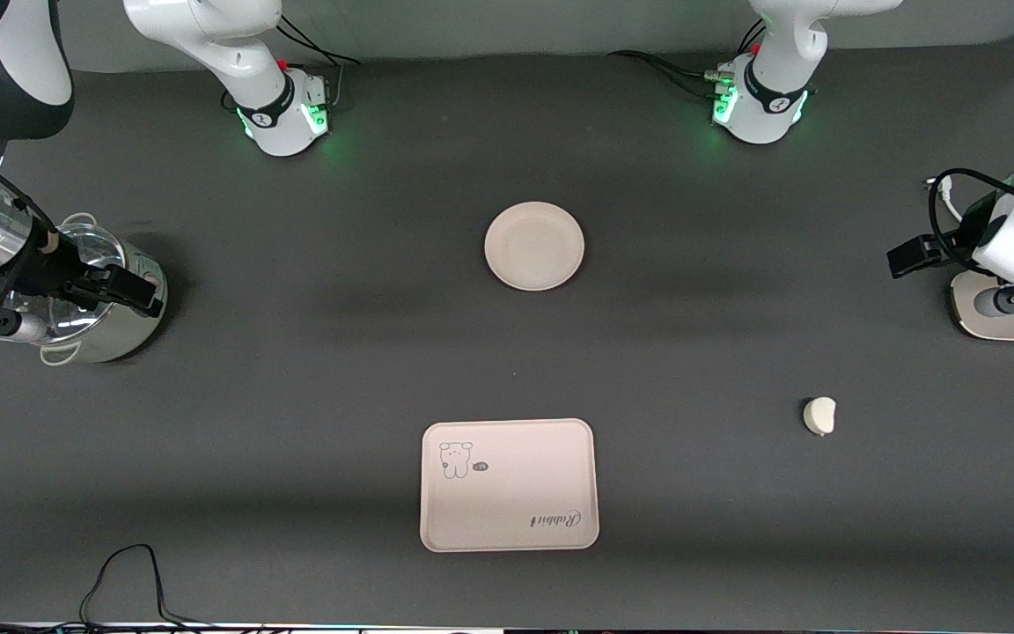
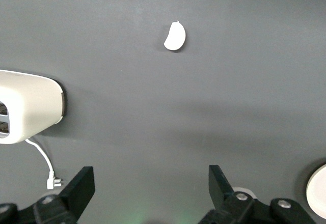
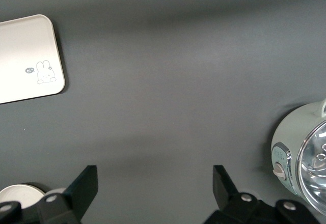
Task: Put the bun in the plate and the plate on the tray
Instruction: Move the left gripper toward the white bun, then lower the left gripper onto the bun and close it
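Observation:
The off-white bun (image 1: 819,416) lies on the dark table toward the left arm's end, and shows in the left wrist view (image 2: 175,35). The round cream plate (image 1: 534,246) sits mid-table, empty. The rectangular tray (image 1: 509,484) with its rabbit drawing lies nearer the front camera than the plate, and shows in the right wrist view (image 3: 25,56). My left gripper (image 1: 909,256) is open and empty, up over the table beside a toaster, apart from the bun; it also shows in the left wrist view (image 2: 152,186). My right gripper (image 1: 124,291) is open and empty over the table beside a pot; it also shows in the right wrist view (image 3: 155,186).
A pale pot (image 1: 111,339) with a glass lid stands at the right arm's end, also in the right wrist view (image 3: 300,158). A white toaster (image 1: 1013,313) with a cord stands at the left arm's end, also in the left wrist view (image 2: 28,107). A black cable (image 1: 124,572) lies at the front edge.

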Controlling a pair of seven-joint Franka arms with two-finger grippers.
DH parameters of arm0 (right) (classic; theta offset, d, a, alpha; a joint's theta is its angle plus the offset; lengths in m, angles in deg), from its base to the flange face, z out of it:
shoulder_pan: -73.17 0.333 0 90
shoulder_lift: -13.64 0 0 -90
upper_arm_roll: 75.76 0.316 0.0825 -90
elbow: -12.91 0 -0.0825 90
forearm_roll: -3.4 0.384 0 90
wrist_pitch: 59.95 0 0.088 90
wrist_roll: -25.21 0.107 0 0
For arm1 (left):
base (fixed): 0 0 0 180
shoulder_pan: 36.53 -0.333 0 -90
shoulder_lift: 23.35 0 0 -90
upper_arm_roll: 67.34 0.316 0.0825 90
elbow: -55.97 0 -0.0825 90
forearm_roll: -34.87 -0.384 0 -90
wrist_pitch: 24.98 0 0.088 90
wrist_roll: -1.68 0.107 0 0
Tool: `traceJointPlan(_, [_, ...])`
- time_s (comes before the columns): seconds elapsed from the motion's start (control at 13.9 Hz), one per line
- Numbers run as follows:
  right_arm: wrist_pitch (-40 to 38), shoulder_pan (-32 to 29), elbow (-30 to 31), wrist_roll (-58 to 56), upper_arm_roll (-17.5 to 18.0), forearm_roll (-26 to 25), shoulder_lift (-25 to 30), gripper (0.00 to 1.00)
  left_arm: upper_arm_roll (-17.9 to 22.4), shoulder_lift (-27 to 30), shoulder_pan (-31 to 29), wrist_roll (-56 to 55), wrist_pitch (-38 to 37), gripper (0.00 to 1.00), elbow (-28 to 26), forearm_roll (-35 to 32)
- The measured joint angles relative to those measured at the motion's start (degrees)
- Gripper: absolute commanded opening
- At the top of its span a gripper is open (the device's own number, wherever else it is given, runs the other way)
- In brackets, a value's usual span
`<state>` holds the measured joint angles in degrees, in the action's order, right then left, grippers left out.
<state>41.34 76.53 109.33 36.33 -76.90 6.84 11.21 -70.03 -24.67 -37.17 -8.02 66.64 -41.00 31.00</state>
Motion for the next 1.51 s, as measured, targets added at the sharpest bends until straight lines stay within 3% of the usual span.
traceJointPlan(0.79, [0.1,-0.1,0.0,0.0,0.0,0.0,0.0,1.0,-0.6,-1.3,-0.4,3.6,-0.6,1.0,0.8,0.1])
traceJointPlan(1.01, [0.1,-0.1,-0.2,0.0,1.0,0.0,0.0,1.0,-0.6,-6.8,-0.5,4.1,3.1,1.0,1.5,0.1])
traceJointPlan(1.51, [-0.5,0.1,-0.2,1.1,5.2,0.0,0.0,1.0,-0.6,-26.4,-0.8,4.6,22.9,1.0,2.7,-0.1])
